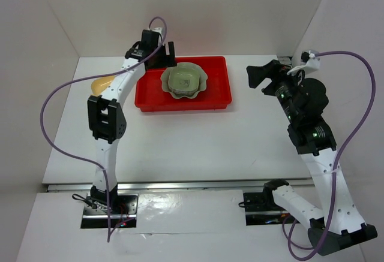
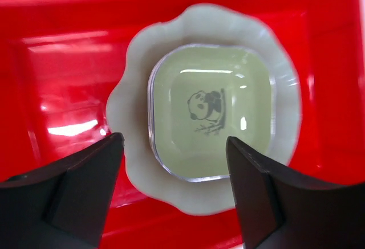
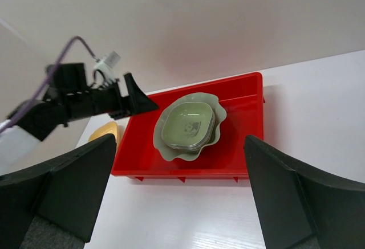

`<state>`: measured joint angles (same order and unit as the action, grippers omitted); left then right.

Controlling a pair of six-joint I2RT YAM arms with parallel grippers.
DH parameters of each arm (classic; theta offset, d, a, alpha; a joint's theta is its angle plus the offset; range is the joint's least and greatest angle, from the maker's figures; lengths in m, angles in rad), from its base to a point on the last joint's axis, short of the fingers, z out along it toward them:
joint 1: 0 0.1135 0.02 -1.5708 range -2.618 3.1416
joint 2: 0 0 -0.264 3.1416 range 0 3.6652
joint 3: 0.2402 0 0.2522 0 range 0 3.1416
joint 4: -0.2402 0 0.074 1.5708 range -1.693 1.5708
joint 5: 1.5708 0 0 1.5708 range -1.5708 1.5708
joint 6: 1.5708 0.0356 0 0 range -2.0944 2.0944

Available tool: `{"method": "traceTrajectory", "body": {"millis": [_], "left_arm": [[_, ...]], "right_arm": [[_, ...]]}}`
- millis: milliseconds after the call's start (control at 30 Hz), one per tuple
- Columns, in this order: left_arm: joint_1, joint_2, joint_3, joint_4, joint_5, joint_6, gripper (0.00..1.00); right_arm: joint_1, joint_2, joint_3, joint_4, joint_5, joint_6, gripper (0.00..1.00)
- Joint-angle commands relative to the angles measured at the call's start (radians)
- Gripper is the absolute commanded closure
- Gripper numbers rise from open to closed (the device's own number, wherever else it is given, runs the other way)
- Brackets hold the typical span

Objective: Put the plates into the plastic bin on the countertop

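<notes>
Top view: the left arm (image 1: 107,160) rises from the bottom edge to the upper centre. The left gripper (image 1: 157,47) is over the upper left corner of the red bin (image 1: 217,91). The right gripper (image 1: 258,75) hangs at the right, apart.

Left wrist view: open, empty jaws above a small light-green dish (image 2: 211,118) with a panda print. It is nested in the large scalloped dish (image 2: 137,106) inside the bin.

Right wrist view: jaws wide open, empty. A yellow dish (image 3: 107,129) lies on the surface (image 3: 319,106), left of the bin.

free: bin (image 1: 216,91) right half | blocked: left arm (image 1: 127,77) over bin's left rim, dish stack (image 1: 184,81) centre
</notes>
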<state>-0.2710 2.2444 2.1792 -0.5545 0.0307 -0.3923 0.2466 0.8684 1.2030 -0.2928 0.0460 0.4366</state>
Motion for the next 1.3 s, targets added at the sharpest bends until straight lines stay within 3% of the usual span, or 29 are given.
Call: {"method": "traceTrajectory", "body": {"millis": [0, 33, 133, 300, 333, 433, 767, 1000, 1267], "left_arm": [[0.009, -0.212, 0.007, 0.061, -0.090, -0.066, 0.04], [0.028, -0.239, -0.010, 0.033, -0.176, -0.119, 0.00], [0.148, -0.331, -0.070, -0.030, -0.241, -0.230, 0.00], [0.468, -0.355, -0.229, -0.091, 0.038, -0.398, 0.00], [0.543, -0.355, -0.258, -0.091, 0.050, -0.398, 0.00], [0.619, -0.345, -0.375, -0.062, -0.006, -0.398, 0.00], [0.644, -0.203, -0.335, -0.032, -0.035, -0.361, 0.00], [0.644, -0.118, -0.265, -0.076, -0.172, -0.350, 0.02], [0.644, -0.037, -0.274, -0.076, -0.156, -0.359, 0.07]], "right_arm": [[0.008, -0.002, 0.009, 0.004, -0.005, -0.002, 0.00], [0.008, -0.002, 0.009, 0.004, -0.005, -0.002, 0.00], [0.008, -0.002, 0.009, 0.004, -0.017, -0.002, 0.00], [0.008, 0.007, -0.025, 0.024, -0.055, -0.002, 0.00], [0.008, 0.007, -0.036, 0.024, -0.066, -0.002, 0.00], [0.008, 0.017, -0.045, 0.034, -0.066, -0.012, 0.00], [0.008, 0.026, -0.066, 0.014, -0.057, -0.062, 0.00], [0.008, 0.035, -0.076, 0.014, -0.057, -0.062, 0.00], [0.008, 0.044, -0.076, 0.023, -0.057, -0.062, 0.00]]}}
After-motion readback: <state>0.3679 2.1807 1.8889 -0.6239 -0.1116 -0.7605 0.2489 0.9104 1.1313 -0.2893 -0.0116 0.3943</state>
